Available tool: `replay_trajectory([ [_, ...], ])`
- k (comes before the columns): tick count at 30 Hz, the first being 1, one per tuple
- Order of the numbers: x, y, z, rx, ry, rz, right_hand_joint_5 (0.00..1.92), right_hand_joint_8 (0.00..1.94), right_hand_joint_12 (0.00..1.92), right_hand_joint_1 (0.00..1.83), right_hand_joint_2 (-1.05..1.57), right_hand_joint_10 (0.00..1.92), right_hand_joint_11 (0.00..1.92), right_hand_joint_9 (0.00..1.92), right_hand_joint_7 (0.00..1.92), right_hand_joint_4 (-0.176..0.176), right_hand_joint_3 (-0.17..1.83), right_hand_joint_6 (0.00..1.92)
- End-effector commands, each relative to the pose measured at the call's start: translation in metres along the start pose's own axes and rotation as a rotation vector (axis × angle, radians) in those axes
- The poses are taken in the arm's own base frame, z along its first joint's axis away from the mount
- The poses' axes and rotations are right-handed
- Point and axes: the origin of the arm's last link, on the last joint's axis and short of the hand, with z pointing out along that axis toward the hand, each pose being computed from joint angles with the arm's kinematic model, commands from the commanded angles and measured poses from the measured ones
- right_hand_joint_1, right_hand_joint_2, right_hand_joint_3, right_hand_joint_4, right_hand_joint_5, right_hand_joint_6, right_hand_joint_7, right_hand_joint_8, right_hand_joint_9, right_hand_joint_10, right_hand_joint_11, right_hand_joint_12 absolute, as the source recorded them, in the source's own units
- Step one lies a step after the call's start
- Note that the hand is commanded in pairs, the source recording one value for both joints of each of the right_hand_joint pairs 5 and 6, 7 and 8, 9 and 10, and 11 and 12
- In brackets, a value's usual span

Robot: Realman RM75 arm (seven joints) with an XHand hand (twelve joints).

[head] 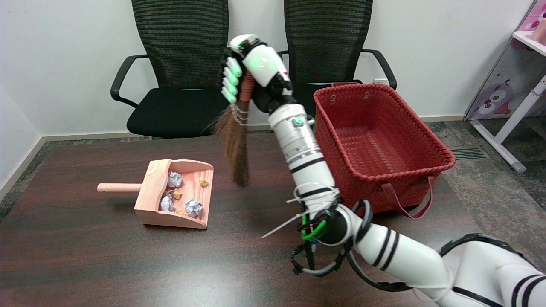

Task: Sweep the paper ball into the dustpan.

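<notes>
A light wooden dustpan [151, 213] with a round handle pointing left lies on the dark table. Inside it are several crumpled paper balls, some white-blue [194, 207] and some small yellow ones [204, 181]. My right hand [239, 70] is raised above the table's far side and grips the handle of a small brown broom [236, 145]. The bristles hang down, tilted slightly, their tips in the air just right of the dustpan's open mouth. No paper ball shows on the table outside the dustpan.
A red woven basket [431, 160] with strap handles stands on the table's right side, close behind my forearm. Two black office chairs [179, 85] sit beyond the far edge. The dark wooden table [106, 264] stretches left and forward.
</notes>
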Motion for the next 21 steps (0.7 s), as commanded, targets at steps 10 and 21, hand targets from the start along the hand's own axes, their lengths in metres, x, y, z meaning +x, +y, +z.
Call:
replay_trajectory([
  [10,0.083,-0.04,-0.063,0.009,0.159,-0.205,1.92,1.92,1.92,0.63,1.57,1.92,1.92,1.92,1.92,0.034,1.68,1.92],
  [21,0.075,-0.032,-0.058,-0.116,0.032,-0.165,1.92,1.92,1.92,0.6,1.56,1.92,1.92,1.92,1.92,0.034,1.81,1.92],
])
